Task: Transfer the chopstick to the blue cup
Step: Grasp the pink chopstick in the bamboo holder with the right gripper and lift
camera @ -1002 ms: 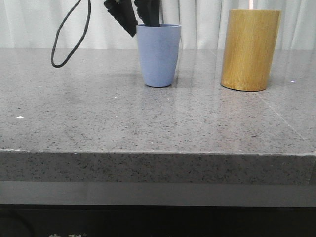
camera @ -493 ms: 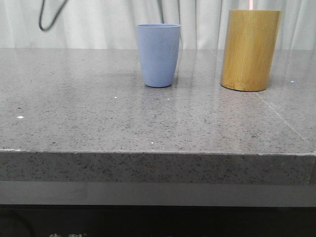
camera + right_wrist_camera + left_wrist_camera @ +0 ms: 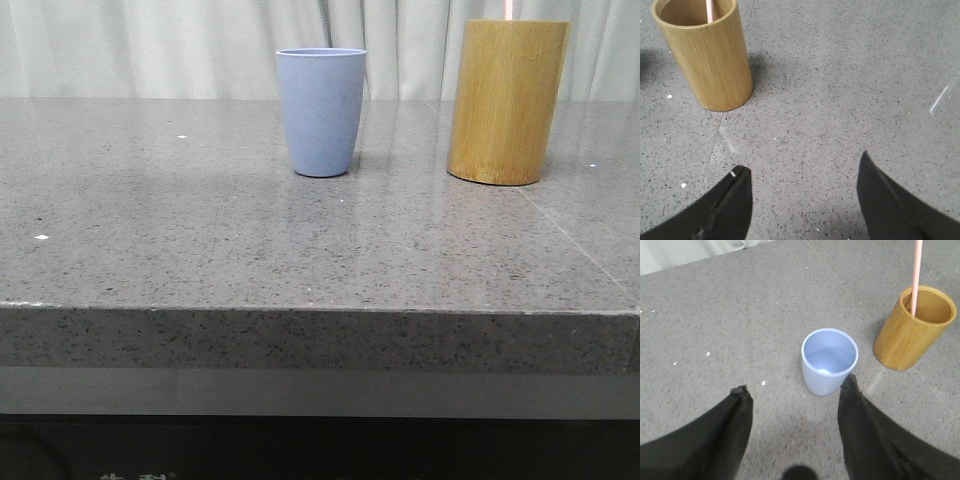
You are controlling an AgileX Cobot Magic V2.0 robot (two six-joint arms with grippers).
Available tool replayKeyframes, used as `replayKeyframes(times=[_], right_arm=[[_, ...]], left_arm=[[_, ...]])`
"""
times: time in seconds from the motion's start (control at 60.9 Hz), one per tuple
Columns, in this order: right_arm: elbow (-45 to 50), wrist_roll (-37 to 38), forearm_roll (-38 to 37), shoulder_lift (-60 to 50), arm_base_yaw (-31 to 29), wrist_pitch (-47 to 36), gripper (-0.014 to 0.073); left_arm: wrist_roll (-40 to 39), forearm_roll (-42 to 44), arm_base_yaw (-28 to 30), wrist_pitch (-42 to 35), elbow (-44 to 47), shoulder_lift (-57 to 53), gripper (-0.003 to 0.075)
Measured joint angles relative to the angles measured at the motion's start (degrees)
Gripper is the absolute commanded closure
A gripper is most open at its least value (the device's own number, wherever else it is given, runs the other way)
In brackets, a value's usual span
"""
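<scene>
Two containers stand on the grey speckled worktop: one blue cup and one yellow-brown bamboo holder. In the front view the cup is near the middle of the far part of the worktop and the holder is to its right, the two standing apart with bare stone between them. Both are upright.

One chopstick, thin and pale pink, stands in the bamboo holder, its lower end inside and its upper part rising well above the rim. In the front view only a short pink sliver shows above the holder's top edge.

From the left wrist view, the left claw hangs above the worktop with its two dark fingers spread wide and nothing between them. The blue cup sits just past the fingertips, close to one finger in that picture, and its inside looks empty. The chopstick is farther off, beyond the cup, in the holder, well apart from this claw.

From the right wrist view, the right claw is also spread wide over bare worktop, holding nothing. The bamboo holder stands ahead of it and off to one side, with the pink chopstick visible inside the mouth. The chopstick touches neither claw.

A pale curtain hangs behind the worktop.
</scene>
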Motion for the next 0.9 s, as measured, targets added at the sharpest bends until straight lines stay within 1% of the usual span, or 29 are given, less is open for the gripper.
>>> replayKeyframes(times=[0.148, 0.23, 0.378, 0.476, 0.591, 0.788, 0.903], right_arm=[[0.00, 0.00, 0.71, 0.00, 0.00, 0.00, 0.0120], [0.00, 0.00, 1.49, 0.00, 0.00, 0.00, 0.0120], [-0.81, 0.00, 3.26, 0.72, 0.00, 0.06, 0.0120], [-3.72, -0.50, 4.55, 2.85, 0.00, 0.79, 0.0120], [-8.86, -2.43, 6.79, 6.99, 0.35, 1.63, 0.0120], [-19.23, -6.68, 12.67, 17.12, 3.18, 2.28, 0.0120], [-26.24, -7.79, 14.19, 24.04, 4.86, 2.17, 0.0120]], left_arm=[[0.00, 0.00, 0.00, -7.81, 16.88, -11.77, 0.0331], [0.00, 0.00, 0.00, -11.01, 24.36, -17.91, 0.0331], [0.00, 0.00, 0.00, -14.46, 34.08, -25.49, 0.0331], [0.00, 0.00, 0.00, -15.30, 38.27, -28.38, 0.0331], [0.00, 0.00, 0.00, -15.45, 40.57, -29.88, 0.0331], [0.00, 0.00, 0.00, -15.71, 40.93, -30.11, 0.0331], [0.00, 0.00, 0.00, -15.80, 40.93, -30.11, 0.0331]])
